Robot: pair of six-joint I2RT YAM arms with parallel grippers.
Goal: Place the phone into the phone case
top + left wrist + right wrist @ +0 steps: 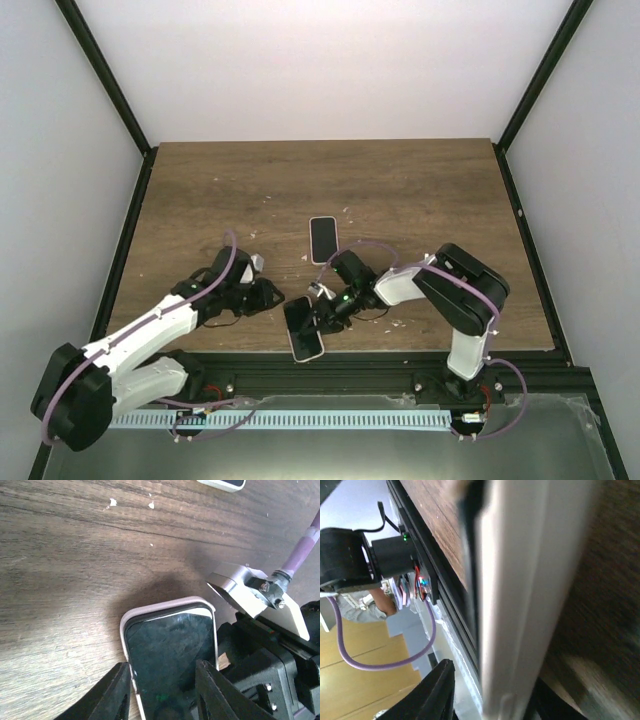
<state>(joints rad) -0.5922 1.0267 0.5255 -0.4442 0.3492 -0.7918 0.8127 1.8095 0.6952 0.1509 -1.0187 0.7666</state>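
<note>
Closest to my right wrist camera is the phone case [530, 580], its cream edge between the right gripper's [492, 697] fingers. The one finger I see stands clear, so those jaws are apart. My left gripper [165, 695] hovers just off the phone [167, 655], which lies inside the case rim; it is not squeezing. Uneven pressure could pop a corner out or skid both off the table [75, 555] edge nearby.
</note>
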